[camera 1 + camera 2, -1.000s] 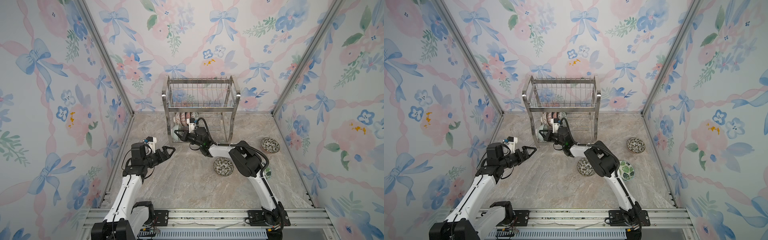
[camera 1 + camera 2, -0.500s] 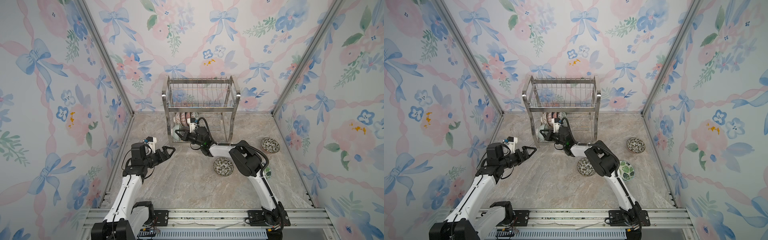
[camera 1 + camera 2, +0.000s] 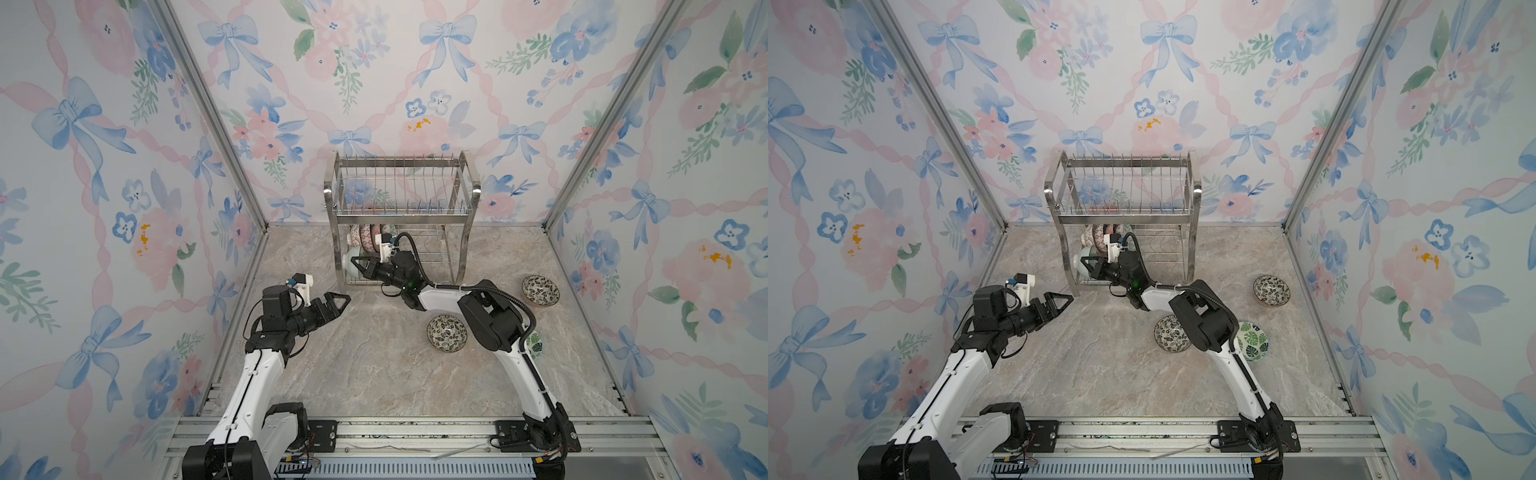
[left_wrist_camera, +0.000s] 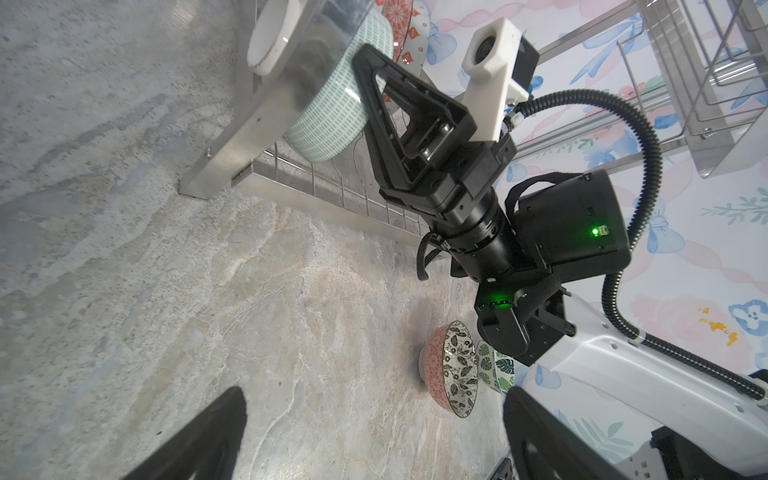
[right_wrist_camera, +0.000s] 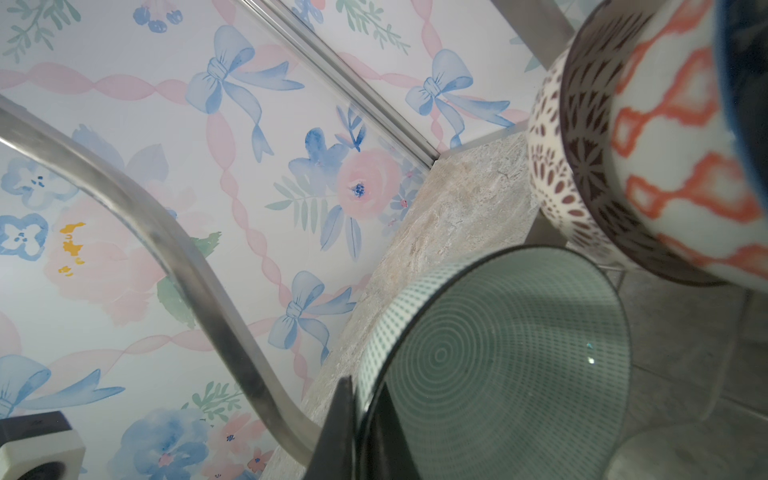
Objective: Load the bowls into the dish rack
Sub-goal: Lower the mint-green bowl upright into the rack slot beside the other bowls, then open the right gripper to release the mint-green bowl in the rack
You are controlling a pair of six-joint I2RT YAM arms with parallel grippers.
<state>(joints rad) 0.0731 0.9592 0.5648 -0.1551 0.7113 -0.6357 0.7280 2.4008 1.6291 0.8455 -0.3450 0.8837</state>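
On the left, the left end effector (image 3: 340,300) hangs above the marbled desk (image 3: 374,374), its fingers spread wide apart with nothing between them. It points toward the lower left corner of the dish rack (image 3: 405,215) and is near that corner without touching it.

The dish rack stands at the back of the desk, against the rear wall. Its upper tier carries no bowls. At the left end of the lower tier, the right end effector (image 3: 356,262) is clamped on the rim of a pale green bowl (image 5: 498,361), which is tipped on its edge just inside the bent side frame. Whether the bowl's weight already rests on the wires is hard to tell. Just behind it, a row of patterned bowls (image 3: 366,239) stands on edge in the same tier.

Further right, a leafy bowl (image 3: 447,333) sits upright on the desk beside the right arm's elbow. A green leaf bowl (image 3: 1252,340) is partly hidden behind that arm. A second leafy bowl (image 3: 540,290) lies near the right wall.
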